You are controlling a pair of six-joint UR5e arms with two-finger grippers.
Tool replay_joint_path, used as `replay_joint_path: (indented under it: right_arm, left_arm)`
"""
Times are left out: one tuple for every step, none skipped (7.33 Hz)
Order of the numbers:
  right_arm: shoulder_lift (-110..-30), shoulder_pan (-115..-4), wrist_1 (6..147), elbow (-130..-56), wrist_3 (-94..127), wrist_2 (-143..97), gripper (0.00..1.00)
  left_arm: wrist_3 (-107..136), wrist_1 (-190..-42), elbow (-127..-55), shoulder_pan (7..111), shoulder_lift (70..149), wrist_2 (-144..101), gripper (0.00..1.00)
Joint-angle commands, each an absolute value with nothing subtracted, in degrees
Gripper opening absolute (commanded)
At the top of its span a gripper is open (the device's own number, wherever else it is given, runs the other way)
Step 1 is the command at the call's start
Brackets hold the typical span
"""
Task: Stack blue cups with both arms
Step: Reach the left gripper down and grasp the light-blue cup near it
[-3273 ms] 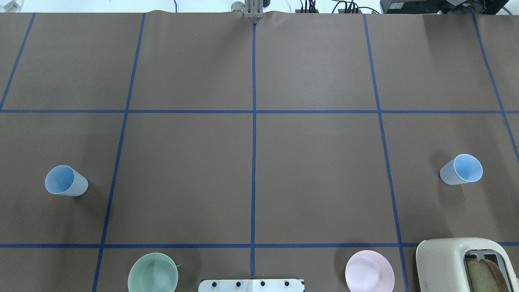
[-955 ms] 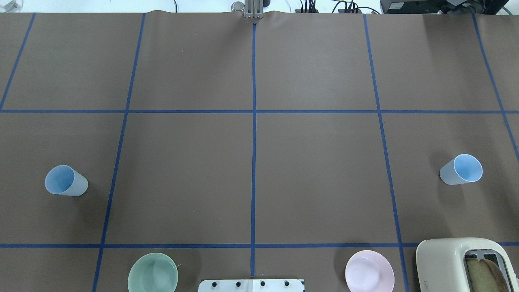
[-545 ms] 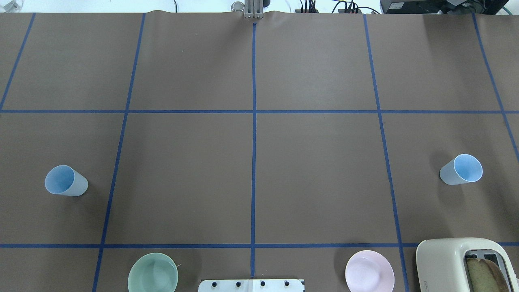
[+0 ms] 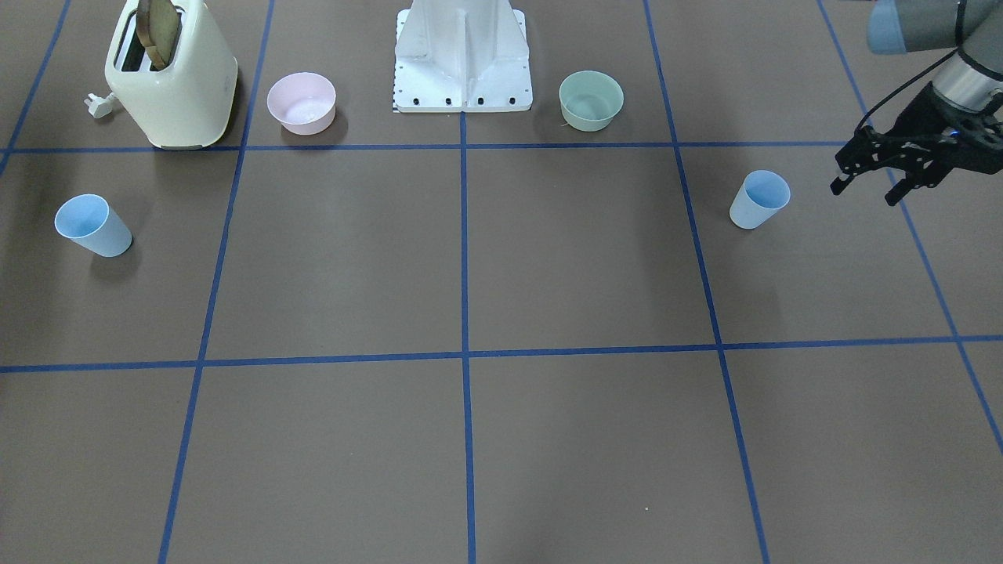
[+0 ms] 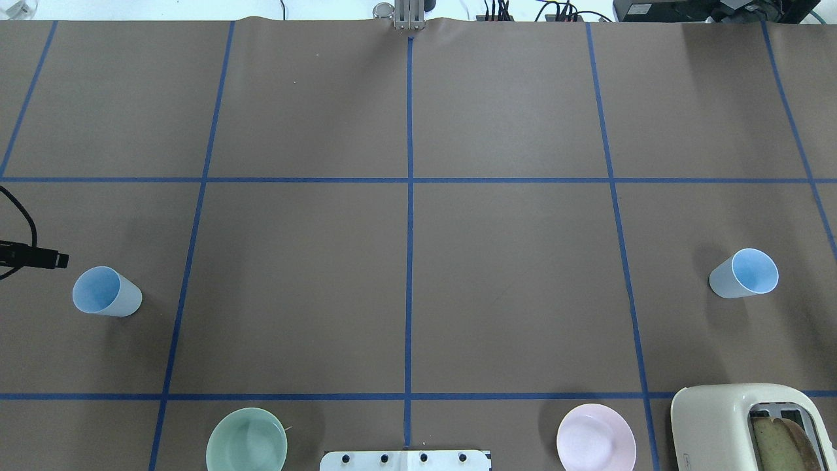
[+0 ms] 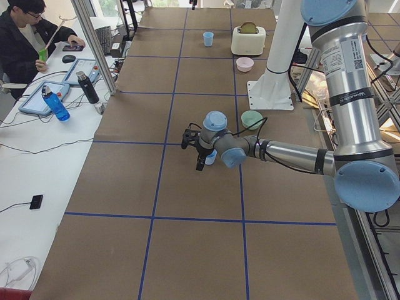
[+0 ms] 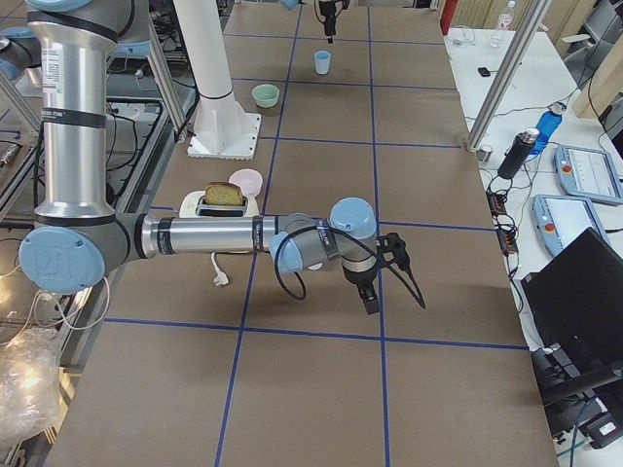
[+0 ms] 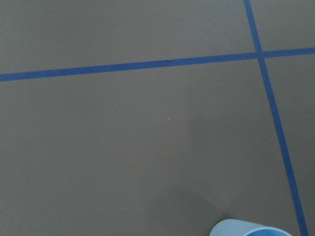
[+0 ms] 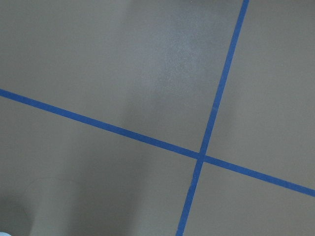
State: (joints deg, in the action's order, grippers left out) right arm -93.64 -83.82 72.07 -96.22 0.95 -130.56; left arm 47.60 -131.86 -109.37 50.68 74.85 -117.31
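Two pale blue cups stand upright on the brown table. The left cup point(image 5: 104, 292) point(image 4: 758, 200) is beside my left gripper point(image 4: 864, 190), which hovers just outside it with its fingers apart and empty. One fingertip point(image 5: 59, 260) shows at the overhead view's left edge. The cup's rim point(image 8: 246, 229) shows at the bottom of the left wrist view. The right cup point(image 5: 745, 273) point(image 4: 90, 225) stands alone. My right gripper point(image 7: 371, 300) shows only in the exterior left and right views, low over the table, and I cannot tell whether it is open or shut.
A cream toaster point(image 5: 745, 425) with bread stands at the near right, with a pink bowl point(image 5: 596, 437) beside it. A mint green bowl point(image 5: 246, 440) sits left of the white base pedestal point(image 5: 405, 460). An operator point(image 6: 25, 37) sits at a side table.
My left gripper's fingertip and cable have come into the overhead view at the left edge, near the left cup. Both cups have stayed where they were.
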Motion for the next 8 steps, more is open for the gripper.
replay_joint_path:
  right_arm:
    - [-93.7, -83.8, 72.1, -96.2, 1.0, -130.5, 1.0]
    - [-93.7, -83.8, 72.1, -96.1, 0.9, -130.4, 1.0]
    - [-93.7, -83.8, 72.1, -96.1, 1.0, -130.3, 1.0]
    - [-93.7, -83.8, 72.1, -96.1, 1.4, -130.3, 1.0]
    - [-93.7, -83.8, 72.1, -96.2, 1.4, -130.3, 1.0]
    - [-93.8, -83.8, 72.1, -96.2, 1.4, -130.4, 1.0]
    - [-93.8, -83.8, 72.1, -96.2, 1.4, -130.4, 1.0]
    - [-93.8, -83.8, 72.1, -96.2, 1.4, -130.4, 1.0]
  left_arm:
    - [47.9, -131.9, -109.3, 46.4, 75.1, -116.0, 0.95]
    - [47.7, -131.9, -109.3, 45.1, 75.2, -115.7, 0.63]
    - [47.6, -131.9, -109.3, 44.1, 75.3, -115.5, 0.18]
    - [47.5, -132.0, -109.3, 43.7, 75.3, -115.1, 0.0]
    - [47.4, -132.1, -109.4, 43.6, 75.3, -115.2, 0.0]
    - [47.3, -132.1, -109.8, 43.7, 75.3, -115.2, 0.0]
    - [47.4, -132.2, -110.3, 43.9, 75.4, -115.2, 0.0]
    - [47.5, -131.9, -112.0, 44.6, 75.7, -115.7, 0.0]
